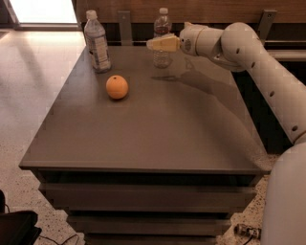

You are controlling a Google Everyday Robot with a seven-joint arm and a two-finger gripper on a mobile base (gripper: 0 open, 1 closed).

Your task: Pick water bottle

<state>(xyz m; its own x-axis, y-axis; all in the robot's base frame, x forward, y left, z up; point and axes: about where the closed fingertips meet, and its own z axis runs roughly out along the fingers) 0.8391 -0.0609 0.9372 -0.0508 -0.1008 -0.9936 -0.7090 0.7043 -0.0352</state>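
- Gripper [150, 44] is hanging over the far part of the table [158, 129], at the end of the white arm [267, 72], which is reaching in from the right side.
- It is pointing to the left and staying about level, at the middle height of the water bottle [162, 58]. In this view it is crossing in front of the bottle's body.
- The gripper is wide open and not holding the water bottle. I cannot tell if it is touching it.
- The water bottle is standing upright near the far edge of the table, a little right of the middle. Its white cap is showing above the gripper and its ribbed lower part is showing below.
- A second bottle [97, 43], wider and carrying a large white-and-blue label, is standing upright near the far left corner, well apart from the water bottle.
- An orange [117, 87] is resting on the table, near the second bottle, a little to its right and closer to the camera.
- The arm is throwing a soft shadow [205, 86] on the table top under it.
- A light speckled floor [28, 95] is showing at the left of the table, and a wooden wall [215, 9] is running behind it.
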